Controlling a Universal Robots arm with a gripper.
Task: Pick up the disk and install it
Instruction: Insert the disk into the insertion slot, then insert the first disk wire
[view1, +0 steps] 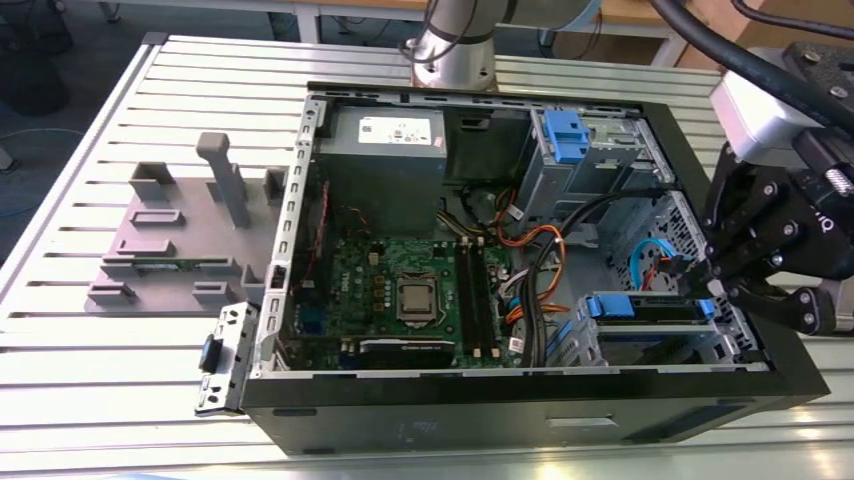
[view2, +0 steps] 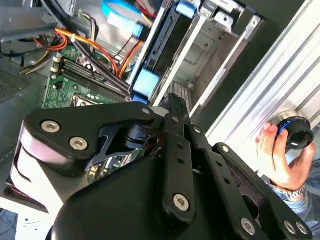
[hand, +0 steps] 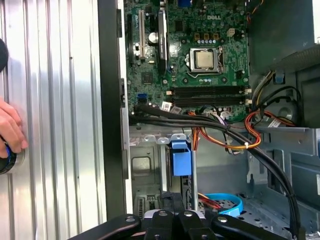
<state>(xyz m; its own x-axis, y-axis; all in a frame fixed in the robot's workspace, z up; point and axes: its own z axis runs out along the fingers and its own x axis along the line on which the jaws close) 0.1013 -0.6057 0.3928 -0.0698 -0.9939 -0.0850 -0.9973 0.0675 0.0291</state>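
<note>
The disk (view1: 647, 307), in its blue carrier, sits in the drive bay at the front corner of the open computer case (view1: 441, 405), on the exterior view's right. In both wrist views its blue tab (view2: 146, 82) (hand: 180, 157) shows just beyond my fingertips. My black gripper (view1: 699, 280) hangs over the case's side wall right beside the bay. Its fingers (view2: 172, 102) (hand: 175, 200) are shut together with nothing between them, and their tips are close to the carrier's end.
A blue-tabbed drive cage (view1: 567, 130) is fixed beside the grey power supply (view1: 384, 150). Orange and black cables (view1: 534, 270) cross the motherboard (view1: 400, 290). A grey stand (view1: 187, 230) sits on the slatted table. A person's hand (view2: 277, 157) rests on a knob.
</note>
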